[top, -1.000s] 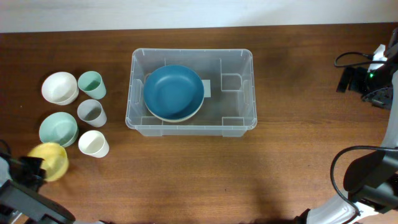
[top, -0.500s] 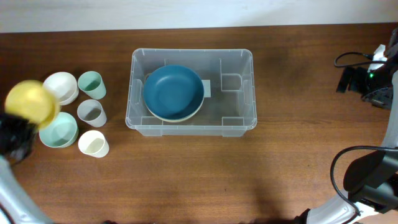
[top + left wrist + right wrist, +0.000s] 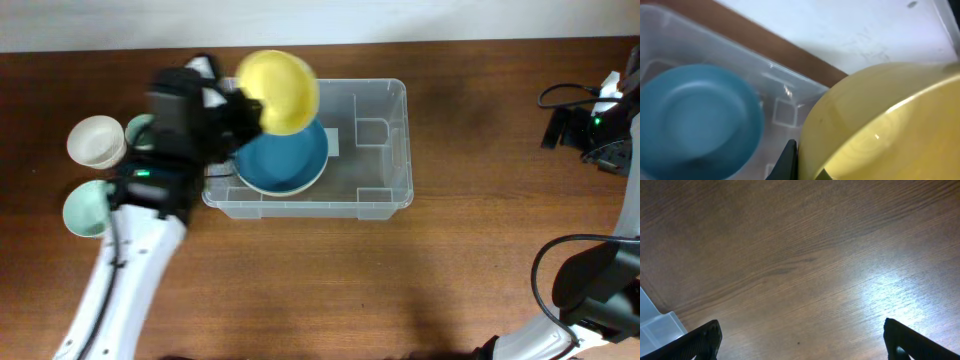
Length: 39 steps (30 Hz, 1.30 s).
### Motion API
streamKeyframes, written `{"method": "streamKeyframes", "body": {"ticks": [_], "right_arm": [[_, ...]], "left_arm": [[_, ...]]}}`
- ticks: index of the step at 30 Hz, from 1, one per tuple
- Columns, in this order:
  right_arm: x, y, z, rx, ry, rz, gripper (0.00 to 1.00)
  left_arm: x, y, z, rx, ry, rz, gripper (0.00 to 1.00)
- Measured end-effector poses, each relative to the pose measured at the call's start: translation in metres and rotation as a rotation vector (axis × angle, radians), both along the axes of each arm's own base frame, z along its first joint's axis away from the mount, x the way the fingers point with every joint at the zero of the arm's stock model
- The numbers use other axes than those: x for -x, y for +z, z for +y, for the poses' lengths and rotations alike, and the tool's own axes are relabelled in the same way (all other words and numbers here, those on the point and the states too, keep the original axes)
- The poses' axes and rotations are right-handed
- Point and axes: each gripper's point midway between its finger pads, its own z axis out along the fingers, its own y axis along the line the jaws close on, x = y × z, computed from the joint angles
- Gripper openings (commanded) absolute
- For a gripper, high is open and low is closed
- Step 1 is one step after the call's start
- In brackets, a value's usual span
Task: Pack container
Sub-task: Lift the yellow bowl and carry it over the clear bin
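The clear plastic container [image 3: 385, 150] stands at the table's middle with a blue bowl [image 3: 285, 160] in its left half. My left gripper [image 3: 250, 108] is shut on the rim of a yellow bowl [image 3: 280, 90] and holds it tilted above the container's back left corner. In the left wrist view the yellow bowl [image 3: 880, 125] fills the right side, with the blue bowl [image 3: 695, 115] and the container's wall [image 3: 790, 90] below. My right gripper [image 3: 802, 340] is open and empty over bare wood, with a container corner [image 3: 655, 325] at its left.
Left of the container stand a white bowl [image 3: 95, 140], a light green bowl [image 3: 85, 208] and a green cup [image 3: 140, 130] partly hidden by my left arm. Cables and a black device [image 3: 585, 125] sit at the right edge.
My left gripper has lifted the yellow bowl from the table's front left and carried it right and back, over the container. The right arm has not moved.
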Motion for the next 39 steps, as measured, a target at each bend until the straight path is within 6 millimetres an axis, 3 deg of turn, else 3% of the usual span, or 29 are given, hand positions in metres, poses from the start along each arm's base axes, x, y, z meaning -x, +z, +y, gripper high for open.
{"method": "streamKeyframes", "body": {"ticks": [5, 9, 14, 20, 29, 39], "right_arm": [[0.0, 0.0, 0.0, 0.0, 0.0, 0.0, 0.99], [0.0, 0.0, 0.0, 0.0, 0.001, 0.001, 0.99], [0.0, 0.0, 0.0, 0.0, 0.0, 0.0, 0.99], [0.0, 0.0, 0.0, 0.0, 0.0, 0.0, 0.99], [0.0, 0.0, 0.0, 0.0, 0.0, 0.0, 0.99], [0.0, 0.0, 0.0, 0.0, 0.0, 0.0, 0.99]], "left_arm": [[-0.011, -0.013, -0.038, -0.074, 0.02, -0.045, 0.01], [-0.026, -0.043, -0.059, -0.135, 0.044, -0.039, 0.01], [-0.044, -0.095, -0.081, -0.191, 0.039, 0.009, 0.01], [-0.053, -0.139, -0.088, -0.228, 0.031, 0.071, 0.01], [-0.052, -0.176, -0.099, -0.262, 0.004, 0.127, 0.02], [-0.041, -0.199, -0.123, -0.283, -0.05, 0.151, 0.02]]}}
